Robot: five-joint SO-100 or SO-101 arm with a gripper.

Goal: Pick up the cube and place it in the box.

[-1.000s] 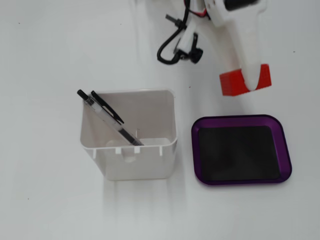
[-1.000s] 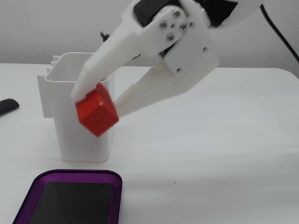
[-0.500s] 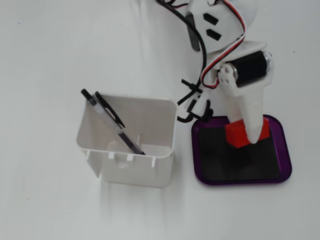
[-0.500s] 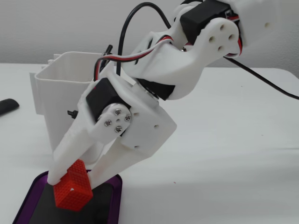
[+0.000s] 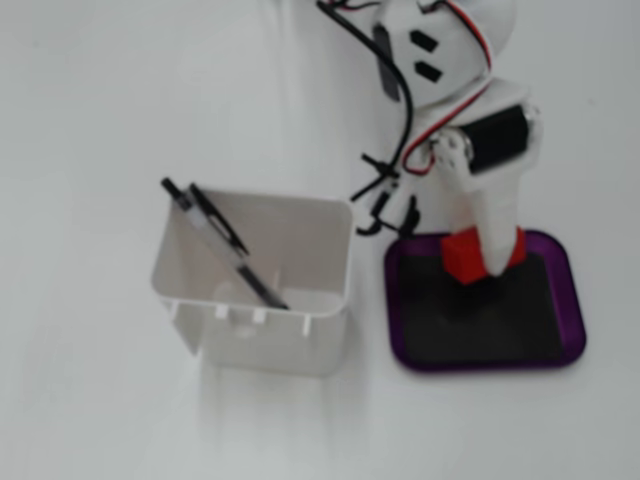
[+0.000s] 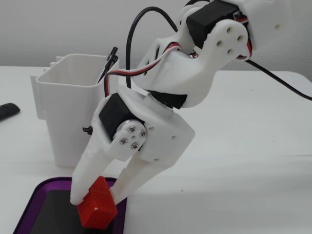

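The cube (image 5: 463, 257) is a small red ridged block, held between the white fingers of my gripper (image 5: 490, 268). In a fixed view from the side the cube (image 6: 97, 204) sits clamped between the two fingertips of the gripper (image 6: 95, 199), just above the box. The box (image 5: 570, 315) is a shallow purple tray with a black floor; its far part shows behind the cube. The cube hangs over the upper middle of the tray's floor. I cannot tell whether it touches the floor.
A taller white square container (image 5: 262, 290) stands left of the purple tray with a black pen (image 5: 220, 242) leaning in it; it stands behind the gripper in a fixed view (image 6: 66, 114). Black cables (image 5: 385, 190) trail by the arm. A dark object (image 6: 7, 111) lies at the far left.
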